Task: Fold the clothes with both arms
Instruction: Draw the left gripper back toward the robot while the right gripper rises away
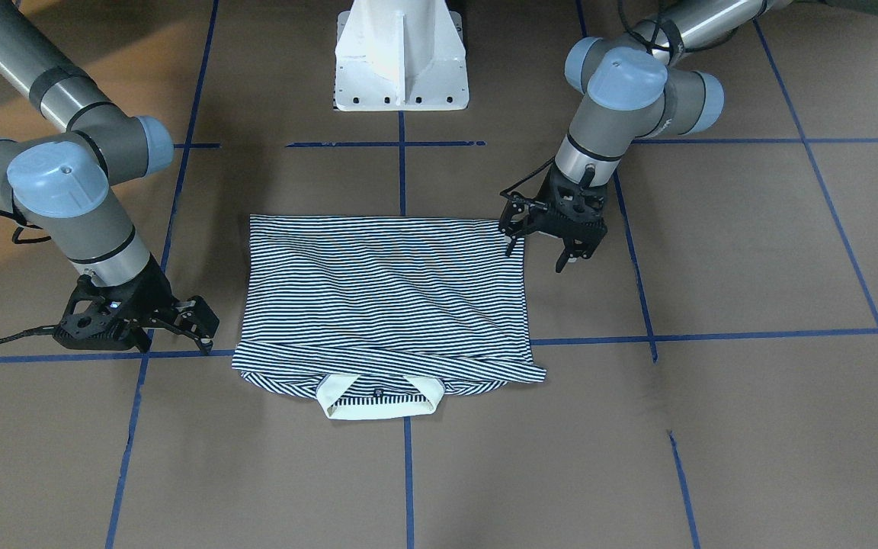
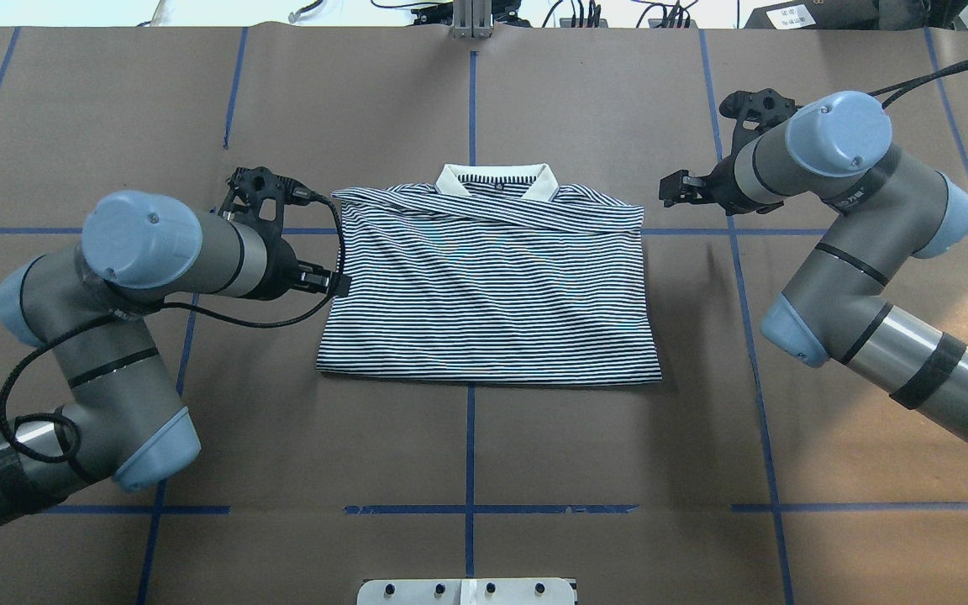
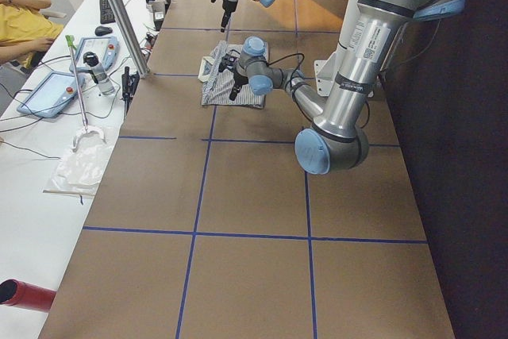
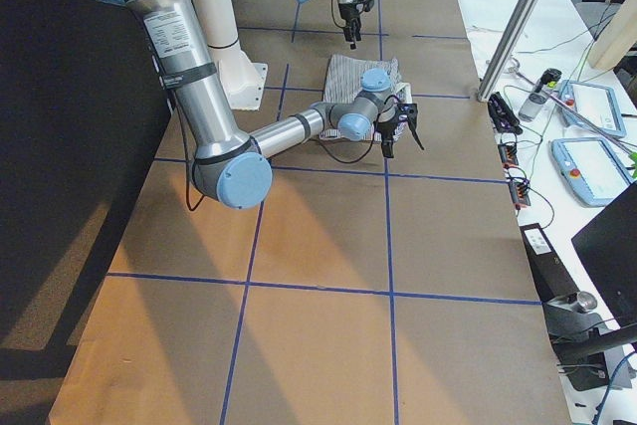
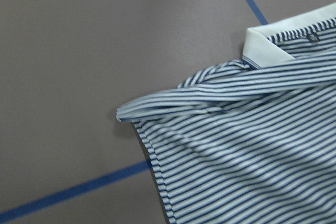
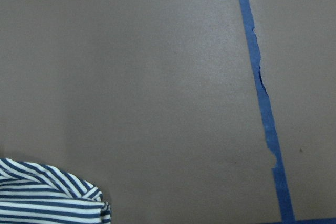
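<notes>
- The left black two-finger gripper (image 1: pixel 536 258), apart and empty, hovered at the side edge of the navy-and-white striped polo shirt (image 1: pixel 386 297).
- The right gripper (image 1: pixel 178 341), also apart, stood off the shirt's opposite side.
- Folded on the brown surface (image 1: pixel 713 427), it probably needed every layer pinched.

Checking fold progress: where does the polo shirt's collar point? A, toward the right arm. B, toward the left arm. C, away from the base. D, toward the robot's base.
C: the cream collar sits at the edge of the striped polo shirt farthest from the white pedestal base.
</notes>
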Motion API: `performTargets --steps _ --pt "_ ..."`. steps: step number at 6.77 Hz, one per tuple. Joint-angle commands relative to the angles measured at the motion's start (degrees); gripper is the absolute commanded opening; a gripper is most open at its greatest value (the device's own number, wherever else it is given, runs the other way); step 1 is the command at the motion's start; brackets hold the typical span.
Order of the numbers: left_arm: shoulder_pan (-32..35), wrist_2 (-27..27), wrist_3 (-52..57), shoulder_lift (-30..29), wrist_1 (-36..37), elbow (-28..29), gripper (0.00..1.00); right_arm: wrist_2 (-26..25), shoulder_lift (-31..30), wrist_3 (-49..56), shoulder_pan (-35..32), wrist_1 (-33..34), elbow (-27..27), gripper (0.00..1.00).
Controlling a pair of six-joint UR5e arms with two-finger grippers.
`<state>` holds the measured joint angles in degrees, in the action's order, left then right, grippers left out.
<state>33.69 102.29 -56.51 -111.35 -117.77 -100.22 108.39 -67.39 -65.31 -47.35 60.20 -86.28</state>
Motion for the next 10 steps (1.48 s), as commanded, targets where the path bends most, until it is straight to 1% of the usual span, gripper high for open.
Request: performTargets --steps 1,5,6,7,8,10 --pt "-4.14 -4.01 -6.06 3.5 -0.79 -1.56 0.54 0.42 -0.28 -0.08 -0.11 -0.52 -0.03 1.0" --pt "-8.63 -5.34 -8.96 3.59 -0.79 -1.03 0.53 0.25 -0.46 -0.17 -0.2 -0.43 0.06 1.0" --pt "-8.73 -5.44 -8.97 3.51 -0.79 -0.95 0.44 0.16 -0.46 -0.17 -0.28 -0.43 0.06 1.0" --pt "-8.73 -5.44 -8.97 3.42 -0.79 -0.95 0.19 0.16 -0.37 -0.17 -0.2 -0.43 0.06 1.0" --pt "-8.73 -5.53 -8.88 3.5 -0.79 -0.95 0.0 0.16 -0.37 -0.17 -0.2 -0.43 0.06 1.0" --pt "-8.64 -5.7 -8.53 3.94 -0.79 -1.64 0.0 -0.02 -0.46 -0.25 -0.2 -0.43 -0.03 1.0"
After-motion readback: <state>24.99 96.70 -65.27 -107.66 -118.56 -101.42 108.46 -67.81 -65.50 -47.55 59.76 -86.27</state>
